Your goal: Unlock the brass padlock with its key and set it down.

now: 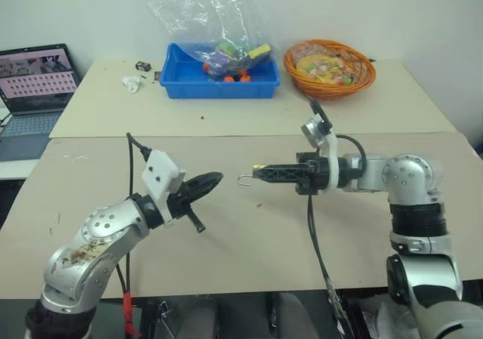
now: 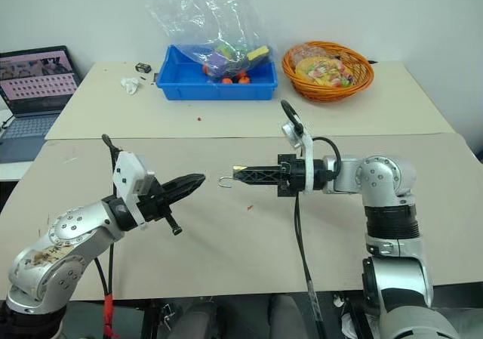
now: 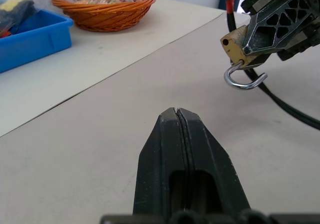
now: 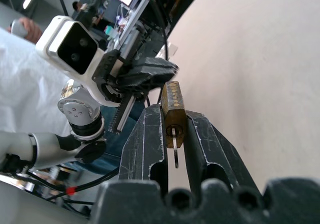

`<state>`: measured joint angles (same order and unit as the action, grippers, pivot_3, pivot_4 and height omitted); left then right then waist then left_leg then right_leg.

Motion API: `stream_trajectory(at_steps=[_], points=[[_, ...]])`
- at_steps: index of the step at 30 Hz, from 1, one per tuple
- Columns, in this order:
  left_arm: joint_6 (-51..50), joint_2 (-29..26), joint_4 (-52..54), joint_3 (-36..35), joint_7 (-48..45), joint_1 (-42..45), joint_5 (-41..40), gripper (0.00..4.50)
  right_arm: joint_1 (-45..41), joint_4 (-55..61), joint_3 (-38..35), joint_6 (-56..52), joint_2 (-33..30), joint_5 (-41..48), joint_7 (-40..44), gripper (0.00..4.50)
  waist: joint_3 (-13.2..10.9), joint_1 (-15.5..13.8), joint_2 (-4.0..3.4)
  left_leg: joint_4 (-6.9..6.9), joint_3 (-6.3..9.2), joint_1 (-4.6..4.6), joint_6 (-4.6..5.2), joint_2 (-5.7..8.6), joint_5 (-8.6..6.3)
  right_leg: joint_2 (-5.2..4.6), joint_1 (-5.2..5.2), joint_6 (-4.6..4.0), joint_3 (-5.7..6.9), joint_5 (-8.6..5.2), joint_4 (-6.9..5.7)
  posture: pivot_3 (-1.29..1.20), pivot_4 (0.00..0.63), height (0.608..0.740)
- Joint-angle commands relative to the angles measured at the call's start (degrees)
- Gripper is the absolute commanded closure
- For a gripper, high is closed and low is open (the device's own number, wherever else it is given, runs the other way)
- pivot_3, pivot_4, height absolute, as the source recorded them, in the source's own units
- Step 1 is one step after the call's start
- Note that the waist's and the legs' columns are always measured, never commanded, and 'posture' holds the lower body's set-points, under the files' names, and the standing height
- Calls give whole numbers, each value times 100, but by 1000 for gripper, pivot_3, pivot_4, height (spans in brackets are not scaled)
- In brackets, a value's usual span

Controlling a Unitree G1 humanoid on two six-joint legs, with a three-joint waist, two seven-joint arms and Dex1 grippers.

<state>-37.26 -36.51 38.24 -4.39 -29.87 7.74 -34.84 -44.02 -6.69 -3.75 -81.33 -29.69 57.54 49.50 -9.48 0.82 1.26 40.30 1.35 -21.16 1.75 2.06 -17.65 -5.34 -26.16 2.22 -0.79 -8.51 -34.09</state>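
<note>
Two black fingers of the right gripper (image 4: 172, 134) clamp a small brass padlock (image 4: 173, 110) between them. A thin silvery shackle (image 4: 176, 155) sticks out of the padlock. Just beyond the padlock, the left gripper (image 4: 150, 72) points toward it, above a beige table (image 4: 260, 74).

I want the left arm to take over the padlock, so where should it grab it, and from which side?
Probably the shackle, coming level from the robot's left. It hooks out past the right gripper toward the left gripper, while the brass padlock body sits clamped in the right jaws. The left jaws, now shut, must open first.
</note>
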Motion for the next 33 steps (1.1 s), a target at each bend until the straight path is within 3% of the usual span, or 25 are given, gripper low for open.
stream_trajectory(at_steps=[1, 4, 9, 18, 19, 29, 33], points=[[559, -289, 254, -73, -403, -141, 340, 4449, -140, -507, 323, -27, -219, -332, 241, 4248, 0, 13, 0, 0, 0, 0, 0, 0, 0, 0, 0, 0, -1, 0, 0, 0, 150, 728], [1176, -620, 460, 188, -1010, -233, 694, 4449, -56, -969, 1045, 321, -263, -933, 480, 4248, 0, 14, 0, -1, -5, 0, 1, 2, -1, 3, 0, -1, -1, 0, 2, 0, 150, 728], [1485, -746, 443, 354, -1394, -182, 805, 4449, -140, -1589, 1579, 825, -245, -1546, 980, 4248, 0, 1, 0, 0, -7, -1, 1, 0, 0, -2, 0, 0, -3, 0, 3, 0, 150, 728], [1077, -821, 467, 235, -1467, -326, 642, 4449, -241, -2192, 1815, 1498, -224, -2303, 1588, 4248, 0, 6, 0, 4, -5, 3, 1, -2, -1, 1, 4, 0, -2, 0, 2, 0, 150, 728], [1028, -833, 469, 222, -1467, -339, 620, 4500, -239, -2225, 1815, 1537, -219, -2369, 1598, 3371, 0, 4, 0, 4, -4, 3, 1, -2, -1, 1, 4, 0, -2, 0, 2, 0, 150, 728], [748, -810, 439, 215, -1360, -279, 557, 4500, -146, -2155, 1577, 1833, -248, -2649, 1580, 75, 0, -3, 0, 5, -2, 5, 0, -1, 0, -1, 6, 0, -2, 0, 3, 0, 150, 728], [726, -783, 398, 239, -1365, -239, 554, 4500, -23, -1914, 1505, 2171, -516, -2789, 1701, 75, 0, -15, 0, 7, -2, 10, -1, 0, 1, -3, 9, 0, -3, 0, 4, 0, 150, 728]])
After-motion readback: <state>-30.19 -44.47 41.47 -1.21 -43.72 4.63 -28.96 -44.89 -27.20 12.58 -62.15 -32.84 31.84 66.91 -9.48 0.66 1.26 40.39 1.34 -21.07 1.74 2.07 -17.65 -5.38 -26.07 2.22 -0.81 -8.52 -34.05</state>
